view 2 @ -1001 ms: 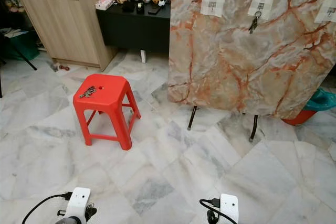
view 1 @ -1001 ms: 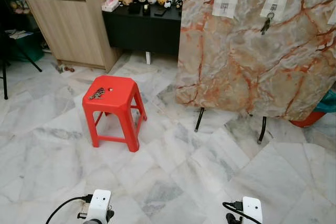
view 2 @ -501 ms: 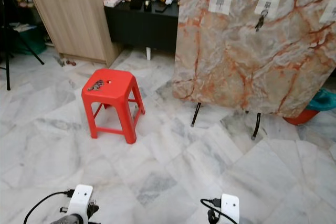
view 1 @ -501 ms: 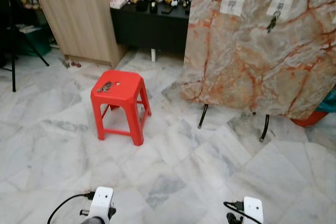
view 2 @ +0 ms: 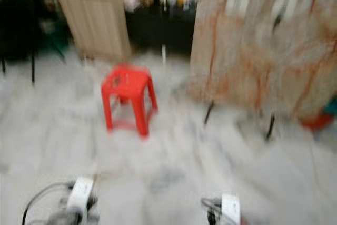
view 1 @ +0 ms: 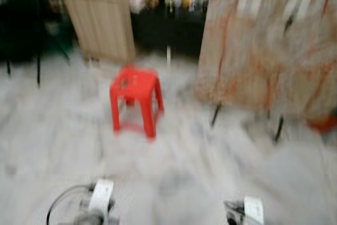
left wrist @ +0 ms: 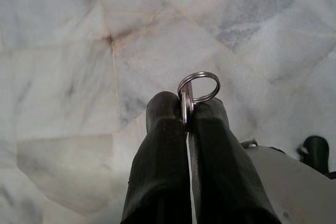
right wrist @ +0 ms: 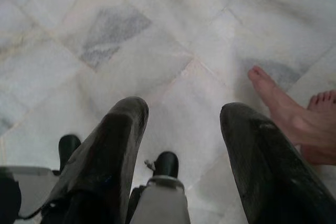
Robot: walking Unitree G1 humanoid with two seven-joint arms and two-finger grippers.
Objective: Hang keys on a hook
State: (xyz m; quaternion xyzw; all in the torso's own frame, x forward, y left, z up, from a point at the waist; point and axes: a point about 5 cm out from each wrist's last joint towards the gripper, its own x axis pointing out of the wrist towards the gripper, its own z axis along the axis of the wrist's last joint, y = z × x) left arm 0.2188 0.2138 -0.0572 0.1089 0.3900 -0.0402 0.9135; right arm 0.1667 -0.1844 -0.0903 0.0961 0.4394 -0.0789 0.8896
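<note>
In the left wrist view my left gripper (left wrist: 186, 109) is shut on a silver key ring (left wrist: 202, 85) that sticks up between its fingertips, above the marble floor. My right gripper (right wrist: 181, 116) hangs open over the floor with nothing in it. The eye views are blurred. A red stool (view 1: 134, 85) stands ahead on the left; what lies on it cannot be made out. A marble-patterned board (view 1: 274, 51) on thin black legs stands at the right, with pale patches (view 1: 247, 1) near its top and a dark smudge (view 1: 288, 22) hanging on it.
A person's bare foot (right wrist: 289, 114) is on the floor close to my right gripper. A wooden cabinet (view 1: 100, 14) and a black sideboard (view 1: 168, 25) with small figures stand at the back. Dark stands are at the far left.
The camera has moved and the eye views have blurred. The stool and the board sit further right in the picture than before. Both arms stay low at the bottom edge.
</note>
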